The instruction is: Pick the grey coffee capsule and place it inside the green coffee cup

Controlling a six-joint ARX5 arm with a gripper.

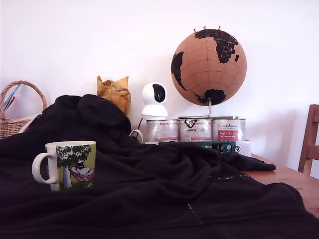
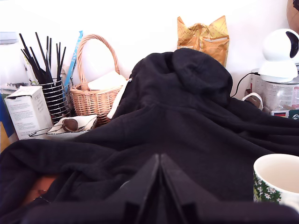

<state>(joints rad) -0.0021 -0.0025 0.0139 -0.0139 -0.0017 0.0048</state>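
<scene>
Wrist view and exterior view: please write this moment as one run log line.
gripper: shut, empty | green coffee cup: upright on black cloth | grey capsule: edge just visible behind the fingers

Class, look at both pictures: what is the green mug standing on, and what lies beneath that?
The mug stands on a black hoodie. Bare wooden table shows at the exterior view's right; whatever lies under the hoodie is hidden.

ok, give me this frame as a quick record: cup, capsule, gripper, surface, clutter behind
cup: green mug, upright on the black cloth, handle toward the exterior view's left
capsule: partly visible in the wrist view, behind the fingers
gripper: gripper low over the cloth, fingers together, nothing seen between them
surface: black cloth over a wooden table
behind: globe, three tins, white camera, wicker basket
</scene>
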